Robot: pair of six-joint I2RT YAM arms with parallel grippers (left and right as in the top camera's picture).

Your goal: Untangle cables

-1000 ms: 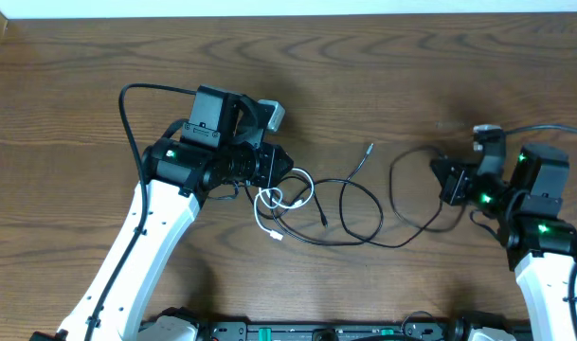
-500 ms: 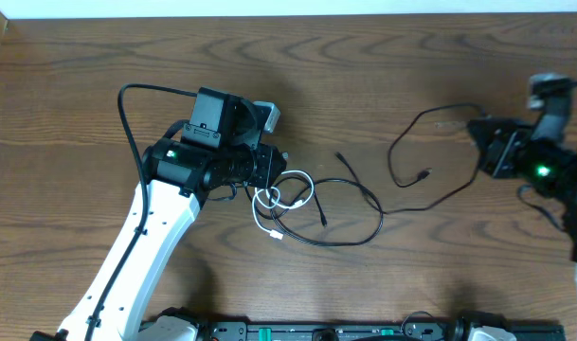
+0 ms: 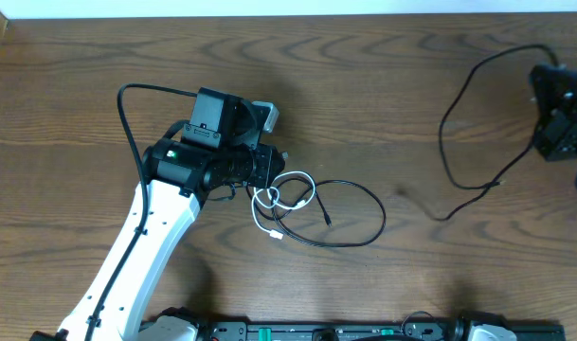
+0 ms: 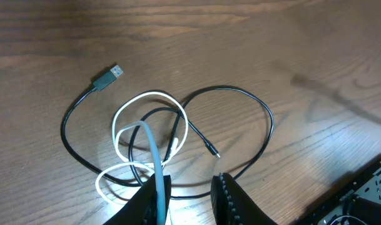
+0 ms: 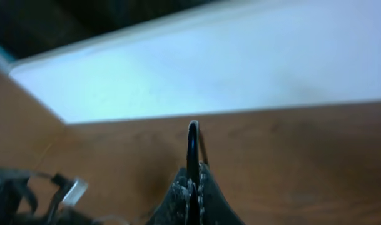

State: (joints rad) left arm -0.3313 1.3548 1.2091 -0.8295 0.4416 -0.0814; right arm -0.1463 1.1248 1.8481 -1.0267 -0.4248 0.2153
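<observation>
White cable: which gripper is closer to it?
Left. The left gripper sits right at the white cable; the right gripper is far off right, clamping a black cable.

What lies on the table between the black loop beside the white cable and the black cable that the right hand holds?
Only bare table, seen in the overhead view: the black loop and the held black cable do not touch.

Dark wood table (image 3: 383,85) w/ white wall (image 5: 240,69) behind.

The worktop (image 3: 383,104) is dark, grained wood with a soft sheen. The white cable (image 4: 146,95) and black cable (image 4: 231,88) look smooth and plastic-coated.
</observation>
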